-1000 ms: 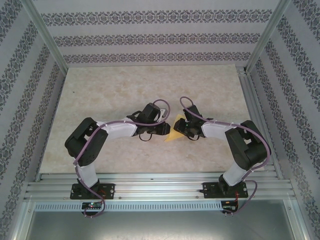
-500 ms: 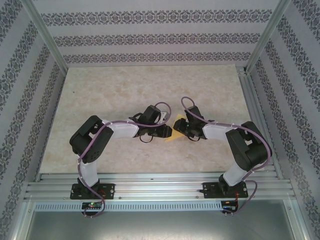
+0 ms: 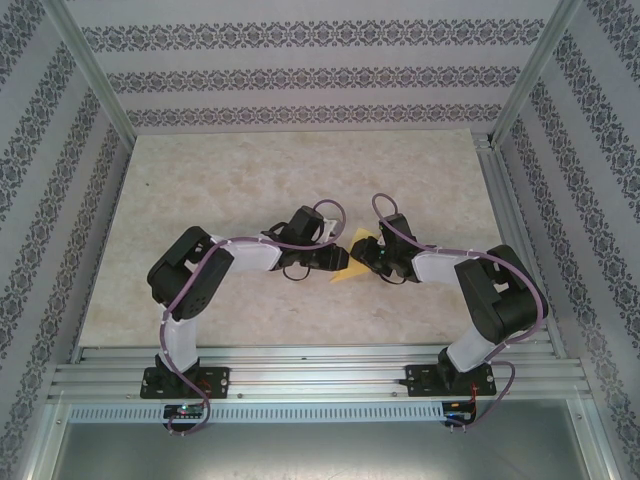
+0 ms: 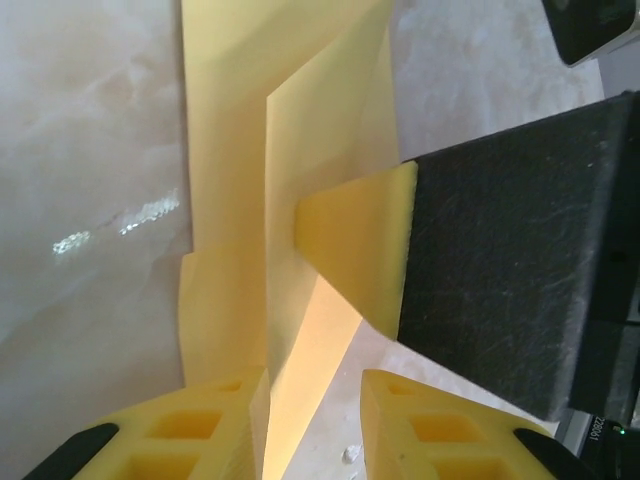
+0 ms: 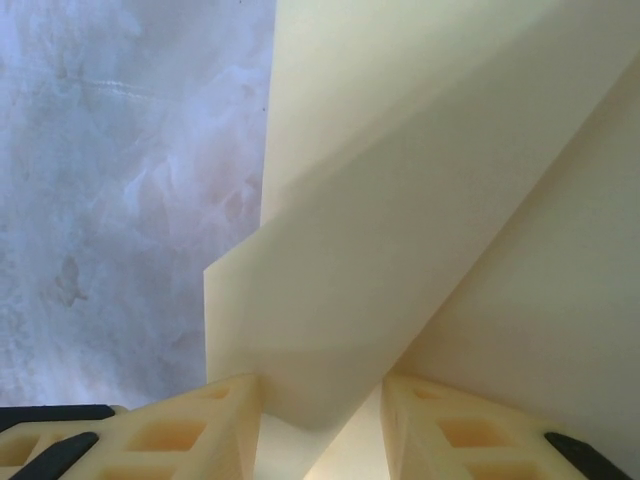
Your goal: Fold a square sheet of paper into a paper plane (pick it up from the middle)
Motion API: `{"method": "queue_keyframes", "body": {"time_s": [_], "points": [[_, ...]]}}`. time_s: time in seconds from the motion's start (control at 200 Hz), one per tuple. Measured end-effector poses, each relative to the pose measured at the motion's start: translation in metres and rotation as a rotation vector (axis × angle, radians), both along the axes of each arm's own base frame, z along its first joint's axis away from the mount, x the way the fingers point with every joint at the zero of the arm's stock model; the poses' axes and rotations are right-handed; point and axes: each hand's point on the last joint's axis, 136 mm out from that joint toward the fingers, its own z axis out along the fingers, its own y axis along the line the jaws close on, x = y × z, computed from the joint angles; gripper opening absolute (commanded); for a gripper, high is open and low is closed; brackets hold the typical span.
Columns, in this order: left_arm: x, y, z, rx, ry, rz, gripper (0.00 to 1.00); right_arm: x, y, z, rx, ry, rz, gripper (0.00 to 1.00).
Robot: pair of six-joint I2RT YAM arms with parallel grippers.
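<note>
At the middle of the tabletop (image 3: pixel 250 170), seen from the top camera, the two arms reach toward each other and the square sheet of paper (image 3: pixel 347 273) sits between them, with the left gripper (image 3: pixel 338 260) on one side of it and the right gripper (image 3: pixel 370 258) on the other. Both are close against the paper. The sheet is already partly folded, showing as a small yellow wedge with one corner toward the near edge and another poking up behind the black heads. Through the left wrist camera, the paper (image 4: pixel 230 150) rises in creased layers from between the left gripper (image 4: pixel 315 400), whose fingers (image 4: pixel 200 430) stand apart. The fold rests against the inner face of one finger, and a strip of pale tabletop (image 4: pixel 90 150) shows between the paper and the other, so they are released rather than clenched. One yellow-padded finger of the right gripper (image 4: pixel 355 250) comes in from the side, its tip against the edge of a folded flap. Through the right wrist camera, the paper (image 5: pixel 420 200) spreads wide in overlapping layers above the right gripper (image 5: pixel 323 400). Its fingers (image 5: pixel 200 430) are also spread, with paper layers filling the gap, and I cannot tell whether they press on it. Marbled tabletop (image 5: pixel 120 150) lies to one side.
</note>
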Motion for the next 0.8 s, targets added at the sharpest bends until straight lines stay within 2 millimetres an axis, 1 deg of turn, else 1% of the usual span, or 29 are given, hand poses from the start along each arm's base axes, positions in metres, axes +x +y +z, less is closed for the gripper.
{"method": "queue_keyframes", "body": {"time_s": [0.21, 0.44, 0.55, 0.709, 0.799], "points": [[0.002, -0.001, -0.012, 0.019, -0.001, -0.010, 0.32, 0.000, 0.002, 0.001, 0.023, 0.002, 0.002, 0.37], [0.004, 0.000, -0.013, 0.030, -0.029, -0.021, 0.37, 0.000, 0.002, 0.001, 0.030, 0.000, 0.006, 0.37], [0.004, 0.002, -0.009, 0.031, -0.046, -0.019, 0.38, 0.000, 0.002, 0.000, 0.029, 0.000, 0.005, 0.37], [0.008, 0.004, 0.007, 0.023, -0.093, -0.004, 0.38, 0.000, 0.002, 0.000, 0.028, 0.001, 0.005, 0.37], [0.008, 0.004, 0.007, 0.024, -0.094, -0.003, 0.38, 0.000, 0.002, 0.000, 0.028, 0.001, 0.004, 0.36]]}}
